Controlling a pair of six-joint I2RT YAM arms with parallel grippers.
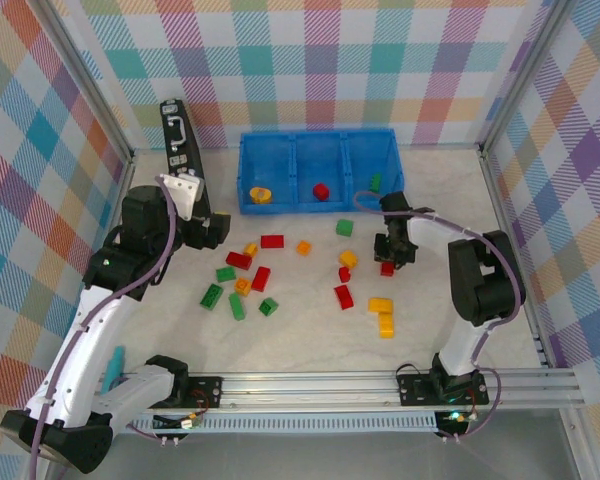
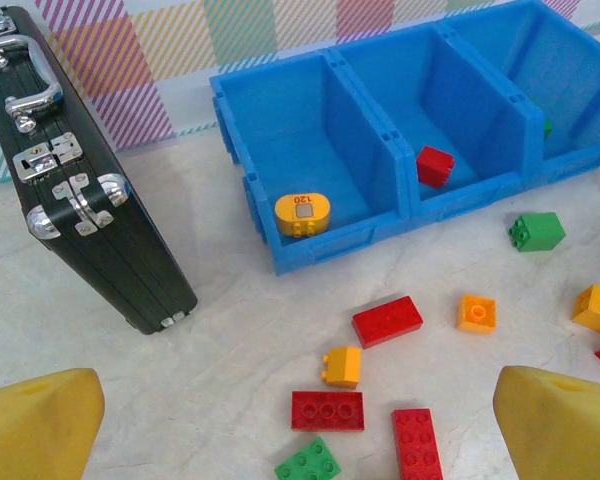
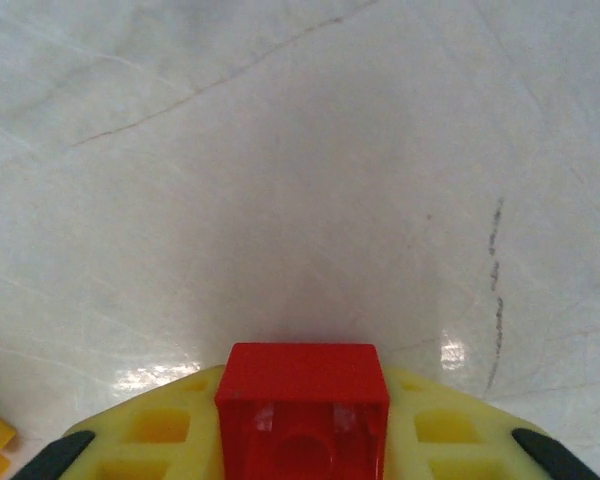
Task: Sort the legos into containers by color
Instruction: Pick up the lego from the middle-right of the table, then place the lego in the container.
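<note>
The right end effector (image 1: 390, 258) was clamped on a red lego (image 3: 302, 385) low over the desk (image 1: 300, 345), right of centre. It needed to lift clear, then release above the middle compartment (image 1: 322, 160).

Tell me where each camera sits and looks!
Top external: above and behind, looking down at table, blue bin, loose bricks; both arms show.
Left wrist: on the left arm, facing the bin and black case; open yellow fingers show.
Right wrist: on the right arm, close above the table; its fingers hold a red brick.
Shared: top and left wrist both see the bin and case.
</note>
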